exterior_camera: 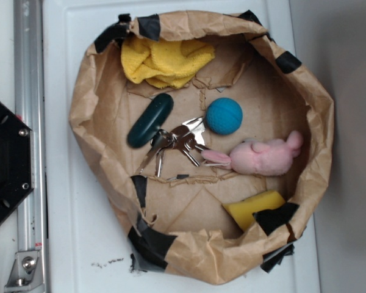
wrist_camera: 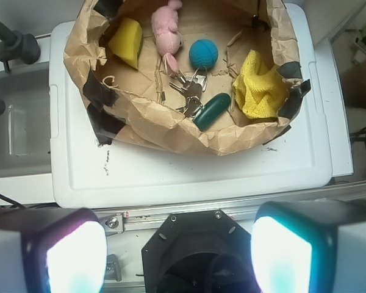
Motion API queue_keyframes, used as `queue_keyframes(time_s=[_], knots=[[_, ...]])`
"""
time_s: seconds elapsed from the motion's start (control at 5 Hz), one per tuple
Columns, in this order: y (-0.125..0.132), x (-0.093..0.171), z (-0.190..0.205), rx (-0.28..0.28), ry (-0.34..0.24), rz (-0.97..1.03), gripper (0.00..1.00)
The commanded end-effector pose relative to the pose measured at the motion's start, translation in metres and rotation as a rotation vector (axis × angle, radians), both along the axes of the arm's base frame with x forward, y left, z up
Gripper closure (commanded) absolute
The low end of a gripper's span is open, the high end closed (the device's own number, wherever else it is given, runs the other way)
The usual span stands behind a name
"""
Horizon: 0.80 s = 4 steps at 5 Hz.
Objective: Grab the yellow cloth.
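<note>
Inside the paper bag (exterior_camera: pixel 85 104), the yellow cloth (exterior_camera: pixel 165 60) lies bunched against the far-left wall, beyond the green case (exterior_camera: pixel 149 120), keys (exterior_camera: pixel 177 143) and ball (exterior_camera: pixel 224 115). The gripper (wrist_camera: pixel 171 253) hangs high outside the bag, fingers (wrist_camera: pixel 73 256) spread wide, holding nothing.

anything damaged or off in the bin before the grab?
The paper bag liner is torn and patched with black tape, and its floor is ripped near the keys. The yellow cloth lies crumpled against the rim. Nothing is spilled.

Gripper (wrist_camera: pixel 171 256): two fingers (wrist_camera: pixel 73 256) spread wide apart, nothing between them, pads glowing, seen from wrist view.
</note>
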<state>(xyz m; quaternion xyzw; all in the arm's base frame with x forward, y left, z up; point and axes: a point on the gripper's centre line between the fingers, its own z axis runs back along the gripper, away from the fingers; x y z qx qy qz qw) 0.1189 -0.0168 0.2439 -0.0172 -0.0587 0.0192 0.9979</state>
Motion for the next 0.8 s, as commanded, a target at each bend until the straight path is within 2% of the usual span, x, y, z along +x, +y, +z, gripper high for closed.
queue_keyframes(time_s=[0.0, 0.2, 0.4, 0.6], knots=[[0.0, 0.0, 0.0, 0.0, 0.0, 0.0, 0.0], [0.011, 0.05, -0.017, 0.014, -0.071, 0.217, 0.0], [0.03, 0.097, -0.041, -0.033, -0.17, 0.466, 0.0], [0.053, 0.135, -0.078, -0.019, -0.206, 0.715, 0.0]])
